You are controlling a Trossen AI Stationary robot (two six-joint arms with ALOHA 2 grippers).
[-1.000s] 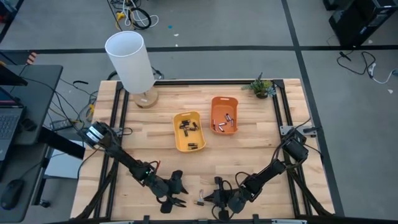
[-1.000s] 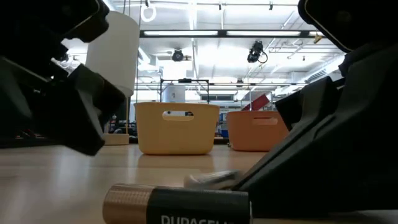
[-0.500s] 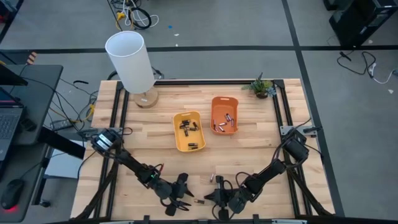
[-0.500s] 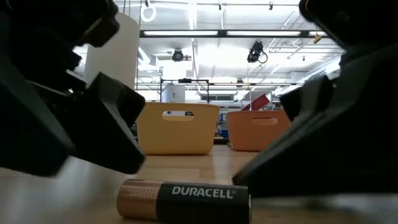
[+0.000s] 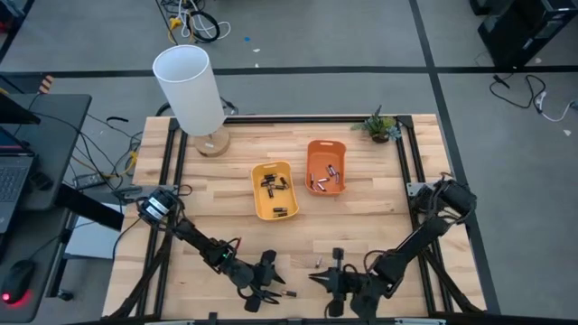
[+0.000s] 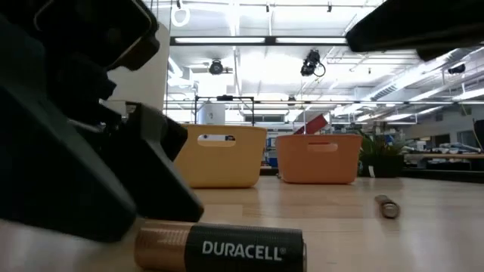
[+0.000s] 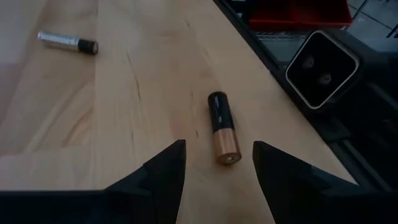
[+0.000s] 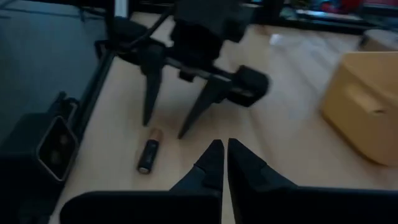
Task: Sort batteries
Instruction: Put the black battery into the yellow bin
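The right gripper (image 5: 327,282) is backing away from the copper-and-black cylindrical battery (image 5: 290,294) near the tabletop's front edge, its fingers together and empty. The left gripper (image 5: 269,291) has been closing in on that cell, so the pickup is now judged to be falling to the left arm. Its fingers (image 7: 166,167) are standing apart, straddling the battery's (image 7: 222,126) copper end without touching it. A slim silvery battery with a dark tip (image 5: 318,263) is lying freed on the wood nearby. The yellow plastic tray (image 5: 274,190) and orange plastic tray (image 5: 324,167) are sitting mid-table, each holding cells.
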